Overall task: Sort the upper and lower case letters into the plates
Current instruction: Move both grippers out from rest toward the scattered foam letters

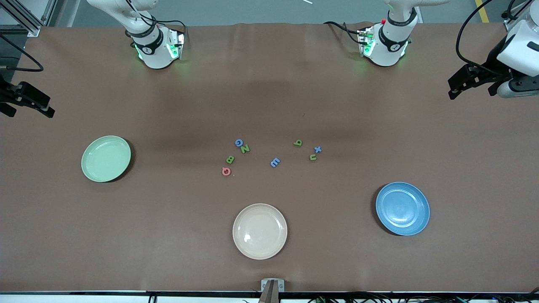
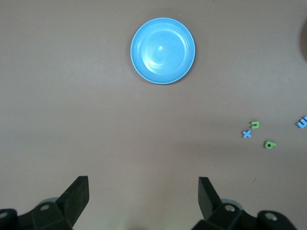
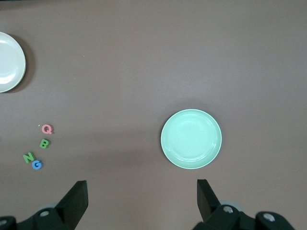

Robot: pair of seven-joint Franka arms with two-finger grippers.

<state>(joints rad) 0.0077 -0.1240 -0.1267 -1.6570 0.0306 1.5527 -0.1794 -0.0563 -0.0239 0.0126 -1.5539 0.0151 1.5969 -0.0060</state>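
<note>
Brown table (image 1: 269, 84), nothing sorted yet. Letters (image 1: 273, 162) loose mid-table, capitals bunched toward right arm's end. Mint plate (image 1: 106, 158) and blue plate (image 1: 402, 208) empty, well apart, probably one per case. Left gripper (image 2: 144, 199), right gripper (image 3: 142, 199) wide, holding nothing, parked at table ends.

This is a robotics lab, not a home or kitchen. Two white robot arm bases (image 1: 156, 46) with glowing green status lights stand bolted along one edge of a wide counter (image 1: 269, 105) covered in plain brown sheeting. Black cables (image 1: 471, 38) trail across it, an aluminium frame rail (image 1: 25, 17) stands at one corner, and a camera mount (image 1: 272, 288) sits clamped at the counter's nearest edge.
</note>
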